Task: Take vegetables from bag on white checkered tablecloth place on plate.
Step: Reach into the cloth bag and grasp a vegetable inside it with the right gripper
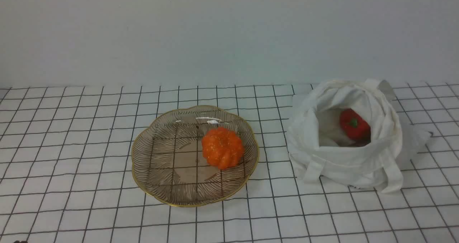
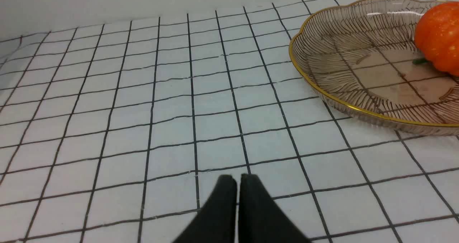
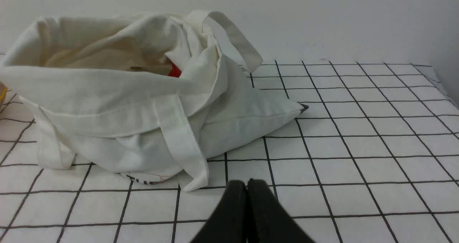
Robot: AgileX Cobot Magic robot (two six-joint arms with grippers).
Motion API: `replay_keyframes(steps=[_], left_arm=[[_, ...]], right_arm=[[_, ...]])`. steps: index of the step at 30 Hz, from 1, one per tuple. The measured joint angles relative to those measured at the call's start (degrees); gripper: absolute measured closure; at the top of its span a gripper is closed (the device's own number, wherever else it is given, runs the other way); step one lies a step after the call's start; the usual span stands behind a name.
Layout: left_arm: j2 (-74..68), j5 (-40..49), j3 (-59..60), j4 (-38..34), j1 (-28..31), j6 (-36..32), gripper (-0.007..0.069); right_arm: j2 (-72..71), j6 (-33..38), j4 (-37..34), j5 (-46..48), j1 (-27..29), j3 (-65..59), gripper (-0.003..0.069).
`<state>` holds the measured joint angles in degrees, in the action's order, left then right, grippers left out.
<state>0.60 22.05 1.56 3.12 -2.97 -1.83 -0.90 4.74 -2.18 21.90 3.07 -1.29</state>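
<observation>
Pepper in bag, orange veg on plate; both grippers empty.
Pepper lies tilted, green stem facing cam, long axis slanting down to R; bag mouth up, tipped twd cam, on B&W grid tablecloth, R of plate; pale wall behind. L gripper closed, or nearly; R gripper closed.

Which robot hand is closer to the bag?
The right one. The right hand is shut in front of the bag, not touching it. The left hand is farther away, over on the plate's side.
</observation>
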Motion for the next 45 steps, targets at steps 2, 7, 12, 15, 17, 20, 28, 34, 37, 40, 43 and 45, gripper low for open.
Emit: replay_keyframes(steps=[2,7,12,15,17,20,28,34,37,40,43,45], left_arm=[[0.0,0.0,0.0,0.0,0.0,0.0,0.0633],[0.0,0.0,0.0,0.0,0.0,0.0,0.0633],[0.0,0.0,0.0,0.0,0.0,0.0,0.0633],[0.0,0.0,0.0,0.0,0.0,0.0,0.0633],[0.0,0.0,0.0,0.0,0.0,0.0,0.0633],[0.0,0.0,0.0,0.0,0.0,0.0,0.0633],[0.0,0.0,0.0,0.0,0.0,0.0,0.0633],[0.0,0.0,0.0,0.0,0.0,0.0,0.0633],[0.0,0.0,0.0,0.0,0.0,0.0,0.0633],[0.0,0.0,0.0,0.0,0.0,0.0,0.0633],[0.0,0.0,0.0,0.0,0.0,0.0,0.0633],[0.0,0.0,0.0,0.0,0.0,0.0,0.0633]], right_arm=[[0.0,0.0,0.0,0.0,0.0,0.0,0.0671],[0.0,0.0,0.0,0.0,0.0,0.0,0.0671],[0.0,0.0,0.0,0.0,0.0,0.0,0.0671],[0.0,0.0,0.0,0.0,0.0,0.0,0.0671],[0.0,0.0,0.0,0.0,0.0,0.0,0.0671],[0.0,0.0,0.0,0.0,0.0,0.0,0.0671],[0.0,-0.8,-0.7,-2.1,0.0,-0.2,0.0671],[0.0,-9.2,-22.9,-15.1,0.0,-0.4,0.0671],[0.0,-11.7,-31.3,-18.2,0.0,-0.4,0.0671],[0.0,-12.8,-39.1,-20.2,0.0,-0.4,0.0671],[0.0,-13.1,-41.0,-20.1,0.0,-0.4,0.0671],[0.0,-13.1,-41.7,-20.7,0.0,-0.4,0.0671]])
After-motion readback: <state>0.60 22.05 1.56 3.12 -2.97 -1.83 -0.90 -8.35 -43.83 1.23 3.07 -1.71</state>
